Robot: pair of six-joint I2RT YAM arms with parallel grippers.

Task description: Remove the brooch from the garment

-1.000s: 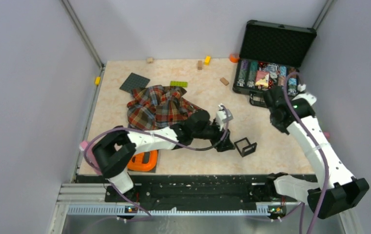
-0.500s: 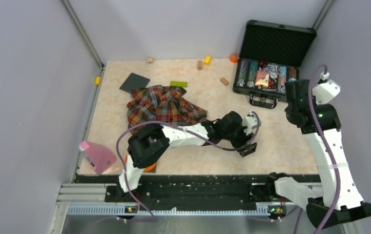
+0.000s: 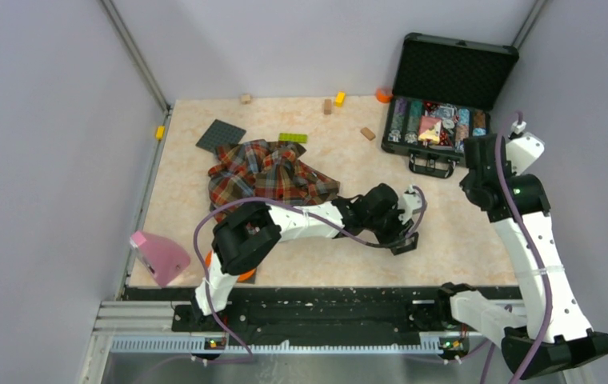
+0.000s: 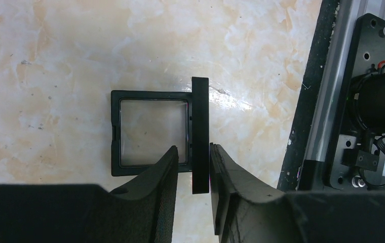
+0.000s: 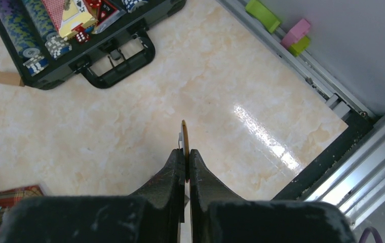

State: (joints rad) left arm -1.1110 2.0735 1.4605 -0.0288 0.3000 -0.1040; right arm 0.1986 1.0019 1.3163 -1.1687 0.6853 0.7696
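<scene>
The plaid garment (image 3: 265,176) lies crumpled at the table's middle left; a corner of it shows in the right wrist view (image 5: 3,197). My right gripper (image 5: 186,152) is shut on the brooch (image 5: 184,135), a thin disc seen edge-on, held above bare table near the right edge. In the top view the right gripper (image 3: 474,182) hangs in front of the case. My left gripper (image 4: 194,149) is low over the small black square tray (image 4: 152,132). Its jaws straddle the tray's upright lid (image 4: 199,116): the right finger touches it, the left stands a little off.
An open black case of poker chips (image 3: 441,128) stands at the back right, also in the right wrist view (image 5: 74,30). A grey baseplate (image 3: 221,134), a green brick (image 3: 293,138) and small blocks lie at the back. A pink object (image 3: 159,256) sits front left.
My left gripper has come down lower over the black tray. My right arm has lifted and drawn back from the case toward the right edge.
</scene>
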